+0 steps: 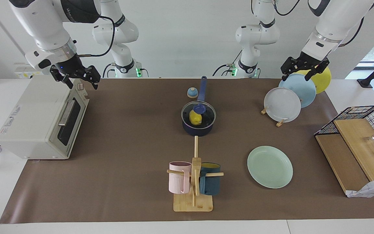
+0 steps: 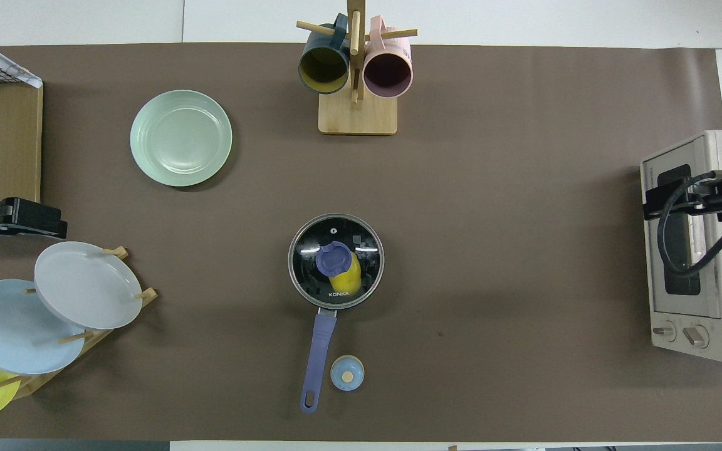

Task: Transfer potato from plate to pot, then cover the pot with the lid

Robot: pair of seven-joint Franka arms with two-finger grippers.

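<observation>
1. Right gripper point(image 1: 75, 79), upper left of the facing view above the toaster point(image 1: 41, 120), hangs released; left gripper point(image 1: 304, 70), upper right, likewise empty.
2. Potato point(image 1: 195, 117) sits inside the pot point(image 1: 198, 128), lid point(image 1: 198, 112) on; plate point(image 1: 270, 166) bare.
3. Risk: a low retreating arm might clip the toaster.

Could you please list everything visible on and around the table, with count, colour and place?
pot: one, dark navy with long blue handle, mid-table
lid: one, clear glass with blue knob, seated on the pot
potato: one, yellow, inside the pot under the lid
plate: one, mint green, bare, toward the left arm's end, farther from the robots than the pot
bell: one, blue-topped, beside the pot handle
racked plates: three, white, light blue, yellow, upright in a wooden rack
mugs: two, pink and dark teal, on a wooden mug tree
toaster oven: one, cream, at the right arm's end
wire basket: one, black, over wooden boards
left gripper: open, over the racked plates
right gripper: open, over the toaster oven
</observation>
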